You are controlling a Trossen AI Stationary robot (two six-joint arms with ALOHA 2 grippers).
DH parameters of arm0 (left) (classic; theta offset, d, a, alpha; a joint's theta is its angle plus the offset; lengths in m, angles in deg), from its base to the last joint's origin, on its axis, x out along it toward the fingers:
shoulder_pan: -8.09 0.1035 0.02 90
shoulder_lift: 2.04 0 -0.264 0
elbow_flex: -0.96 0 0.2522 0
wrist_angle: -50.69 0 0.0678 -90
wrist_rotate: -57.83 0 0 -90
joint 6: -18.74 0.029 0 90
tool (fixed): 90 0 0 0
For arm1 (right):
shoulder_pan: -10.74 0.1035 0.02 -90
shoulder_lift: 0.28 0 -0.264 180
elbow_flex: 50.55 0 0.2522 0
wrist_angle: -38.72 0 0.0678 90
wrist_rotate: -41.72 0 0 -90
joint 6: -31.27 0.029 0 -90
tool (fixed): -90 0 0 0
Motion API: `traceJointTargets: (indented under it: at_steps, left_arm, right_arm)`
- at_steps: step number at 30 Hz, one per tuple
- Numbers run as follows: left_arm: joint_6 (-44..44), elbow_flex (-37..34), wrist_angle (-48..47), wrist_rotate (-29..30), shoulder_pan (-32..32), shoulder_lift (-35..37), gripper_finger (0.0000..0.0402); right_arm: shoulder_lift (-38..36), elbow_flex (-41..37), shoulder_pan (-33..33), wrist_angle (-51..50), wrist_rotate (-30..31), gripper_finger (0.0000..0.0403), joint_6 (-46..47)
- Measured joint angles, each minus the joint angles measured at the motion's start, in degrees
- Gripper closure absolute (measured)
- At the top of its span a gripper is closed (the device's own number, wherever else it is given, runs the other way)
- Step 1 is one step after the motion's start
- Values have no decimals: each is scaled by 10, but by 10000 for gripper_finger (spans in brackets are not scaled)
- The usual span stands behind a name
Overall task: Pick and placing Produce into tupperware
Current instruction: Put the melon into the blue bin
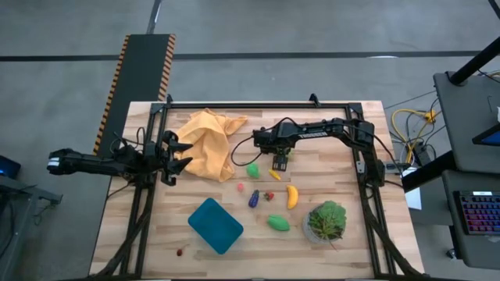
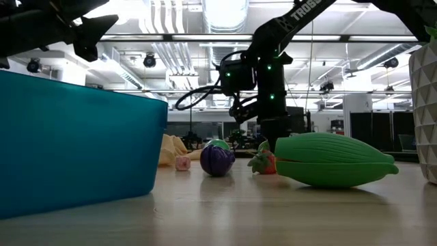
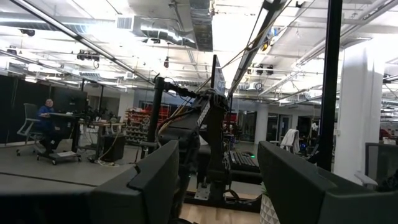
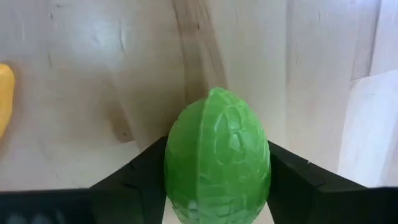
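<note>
1. Your right arm reaches in from the table's far right corner, elbow bent, with its wrist turned down over the middle of the table. The right gripper [image 4: 217, 186] has its two dark fingers pressed against either side of a green oval [image 4: 217, 158], so it holds that piece.
2. That green oval is glossy and egg-shaped, with a raised seam down its middle and a cracked, scaly pattern. Bare pale wood planks lie beneath it.
3. Your left arm lies stretched level at the table's left edge. The left gripper [image 1: 173, 156] has its fingers partly open with nothing between them, pointing toward the crumpled orange-yellow cloth [image 1: 207, 140] just ahead.
4. The teal tupperware [image 1: 215, 225] is shallow, smooth-walled and round-cornered. It sits well apart from the right gripper, toward the near edge, and nothing shows inside it.
5. Near the right gripper lie a purple eggplant [image 1: 254, 199], a curved yellow banana [image 1: 292, 196], a small pink piece [image 1: 241, 187] and a red piece [image 1: 269, 196].
6. Farther off are a ribbed green pod [image 1: 278, 223] and a leafy plant [image 1: 326, 219] in a white patterned pot.
</note>
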Motion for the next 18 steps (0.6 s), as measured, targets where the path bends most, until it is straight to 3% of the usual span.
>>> traceJointTargets:
  at_steps: [10,18]
  left_arm:
    - [0,0,0,0,0,0,196]
    - [0,0,0,0,0,0,196]
  right_arm:
    - [0,0,0,0,-2,176,0]
    - [-16,0,1,2,-6,198,4]
